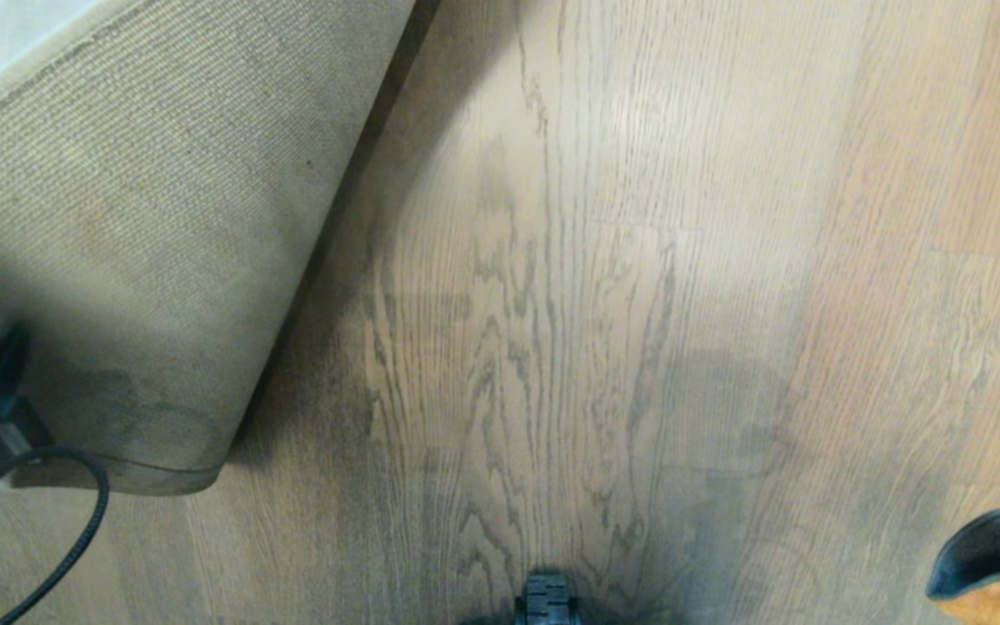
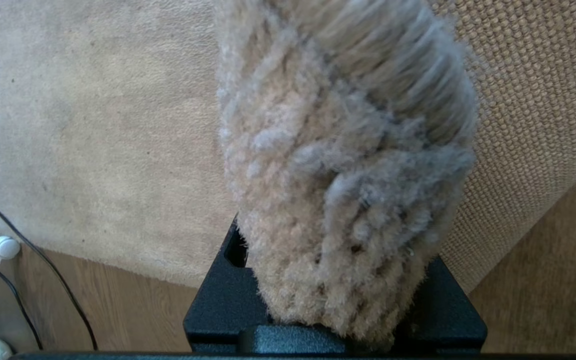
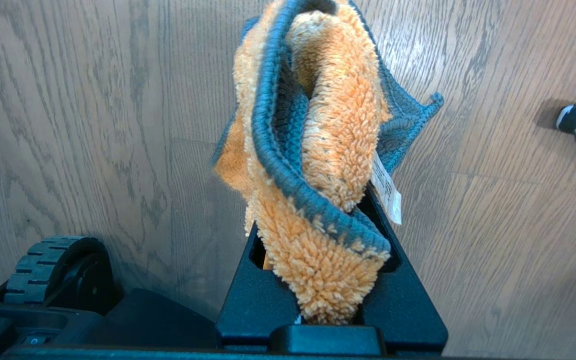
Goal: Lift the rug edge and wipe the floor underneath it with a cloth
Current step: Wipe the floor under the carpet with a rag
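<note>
- My left gripper (image 2: 335, 300): clamped on the rug edge (image 2: 343, 165), at the scene's left, holding it lifted and folded over, tan woven backing showing.
- My right gripper (image 3: 330, 295): closed on the cloth (image 3: 318, 150), orange and grey, at near right.
- Floor (image 1: 604, 286): bare wood-grain planks between them.
- Containers: none in view.

Pale grey-beige pile is being shown by the rug edge (image 2: 348, 190) pinched in the black left gripper (image 2: 335, 320), and a coarse tan woven grid by its backing (image 1: 135, 226) beside it. Brown wood grain with dark streaks is being displayed by the floor (image 1: 569, 330) beneath. Fuzzy orange with grey trim is being shown by the cloth (image 3: 318, 200) clamped in the black right gripper (image 3: 330, 320), a white tag (image 3: 387, 190) at its side.
</note>
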Available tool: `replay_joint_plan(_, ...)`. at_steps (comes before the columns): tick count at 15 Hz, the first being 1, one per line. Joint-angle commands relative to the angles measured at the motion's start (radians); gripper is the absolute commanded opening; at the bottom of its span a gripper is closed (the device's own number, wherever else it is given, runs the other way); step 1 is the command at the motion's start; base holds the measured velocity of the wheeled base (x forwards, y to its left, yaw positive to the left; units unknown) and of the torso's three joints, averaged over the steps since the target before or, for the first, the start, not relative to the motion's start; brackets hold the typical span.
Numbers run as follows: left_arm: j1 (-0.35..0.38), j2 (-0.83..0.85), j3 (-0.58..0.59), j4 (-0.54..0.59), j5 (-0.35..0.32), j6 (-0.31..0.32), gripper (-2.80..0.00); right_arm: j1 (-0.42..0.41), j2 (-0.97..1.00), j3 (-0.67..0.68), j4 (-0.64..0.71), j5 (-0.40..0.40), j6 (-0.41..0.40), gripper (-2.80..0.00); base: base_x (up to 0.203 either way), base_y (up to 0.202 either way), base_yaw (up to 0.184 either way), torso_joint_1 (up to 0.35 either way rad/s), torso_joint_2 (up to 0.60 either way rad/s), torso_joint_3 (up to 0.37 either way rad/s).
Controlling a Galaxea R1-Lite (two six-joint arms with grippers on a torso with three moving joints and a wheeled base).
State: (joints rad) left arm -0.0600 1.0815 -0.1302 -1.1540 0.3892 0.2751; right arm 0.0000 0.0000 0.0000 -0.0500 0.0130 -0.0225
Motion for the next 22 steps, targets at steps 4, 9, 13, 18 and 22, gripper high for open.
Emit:
replay_joint_plan(4,-0.002,0.003,-0.018,0.004,-0.002,-0.035,-2.8,0.0,0.002,0.0,-0.001,0.001,0.0,-2.8,0.0,0.0,0.0,0.0,0.0,0.0)
replay_joint_plan(9,-0.04,-0.003,-0.152,0.217,-0.005,-0.042,-2.8,0.0,0.002,0.0,-0.001,0.001,0.0,-2.8,0.0,0.0,0.0,0.0,0.0,0.0)
replay_joint_plan(13,-0.067,-0.041,-0.265,0.44,-0.059,-0.042,-2.8,0.0,0.002,0.0,-0.001,0.001,0.0,-2.8,0.0,0.0,0.0,0.0,0.0,0.0)
replay_joint_plan(18,-0.067,-0.006,-0.331,0.523,-0.141,-0.014,-2.8,0.0,0.002,0.0,-0.001,0.001,0.0,-2.8,0.0,0.0,0.0,0.0,0.0,0.0)
replay_joint_plan(22,-0.06,0.033,-0.432,0.604,-0.145,0.056,-2.8,-0.001,0.002,0.0,-0.001,0.001,0.0,-2.8,0.0,0.0,0.0,0.0,0.0,0.0)
